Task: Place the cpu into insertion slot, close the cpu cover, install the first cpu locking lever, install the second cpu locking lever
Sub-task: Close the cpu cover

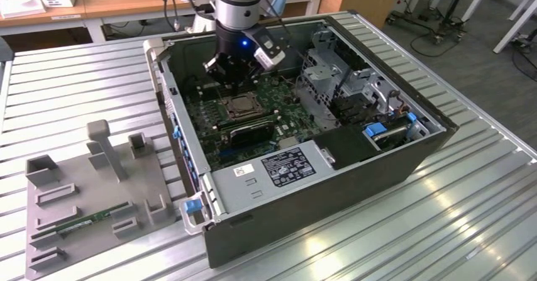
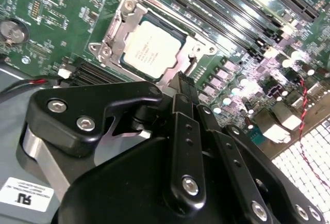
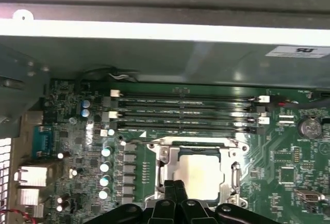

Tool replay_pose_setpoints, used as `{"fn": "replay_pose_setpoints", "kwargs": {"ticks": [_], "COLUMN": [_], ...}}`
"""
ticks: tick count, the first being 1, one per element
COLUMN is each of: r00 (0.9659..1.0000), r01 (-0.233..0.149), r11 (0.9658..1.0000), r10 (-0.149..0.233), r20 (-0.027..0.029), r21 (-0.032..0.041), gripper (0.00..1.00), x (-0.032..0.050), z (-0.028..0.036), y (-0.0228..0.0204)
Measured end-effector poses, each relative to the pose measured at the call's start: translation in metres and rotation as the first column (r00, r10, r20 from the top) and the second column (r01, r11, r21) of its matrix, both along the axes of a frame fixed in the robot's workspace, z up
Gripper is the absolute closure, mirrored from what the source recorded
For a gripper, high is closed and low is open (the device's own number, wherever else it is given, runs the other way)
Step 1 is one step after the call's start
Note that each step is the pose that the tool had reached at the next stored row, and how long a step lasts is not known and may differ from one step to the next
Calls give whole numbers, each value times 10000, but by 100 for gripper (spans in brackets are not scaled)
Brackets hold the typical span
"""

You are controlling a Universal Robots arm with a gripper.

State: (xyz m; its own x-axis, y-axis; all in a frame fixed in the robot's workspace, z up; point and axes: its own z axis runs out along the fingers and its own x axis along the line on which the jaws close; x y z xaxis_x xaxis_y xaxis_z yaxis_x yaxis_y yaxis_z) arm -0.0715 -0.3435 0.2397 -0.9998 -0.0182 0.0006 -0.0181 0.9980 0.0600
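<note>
Chip point(image 2: 152, 48) is sitting in the socket point(image 2: 180, 37), metal frame point(image 2: 119, 25) lying flat around it; gripper point(image 2: 181, 81), fingers pressed together and holding nothing, is hovering at its edge; levers' locking I cannot tell

Ribbed silver metal table point(image 1: 470, 218); light reflects in bright patches on its slats. Wooden desks point(image 1: 126, 4) behind. Grey floor point(image 1: 470, 61) at the exterior view's right, carrying wheeled stands point(image 1: 424, 23).
</note>
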Motion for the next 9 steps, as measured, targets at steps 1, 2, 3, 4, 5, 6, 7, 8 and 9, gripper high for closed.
{"fn": "replay_pose_setpoints", "kwargs": {"ticks": [1, 2, 3, 4, 5, 6, 7, 8, 9], "r00": [10000, 10000, 10000, 10000, 10000, 10000, 10000, 10000, 10000], "r01": [0, 2, 2, 1, -1, -1, 0, 1, 1], "r11": [10000, 10000, 10000, 10000, 10000, 10000, 10000, 10000, 10000], "r10": [0, -2, -2, -1, 1, 1, 0, -1, -1], "r20": [0, 0, 0, 0, 0, 0, 0, 0, 1], "r21": [0, 0, 0, 0, 0, 0, -1, -1, 0], "gripper": [89, 89, 89, 89, 89, 89, 89, 89, 89], "x": [22, 43, 68, 89, 108, 124, 138, 149, 160], "z": [0, 0, 0, 0, 0, 0, 0, 0, 0], "y": [0, 0, 0, 0, 0, 0, 0, 0, 0]}}
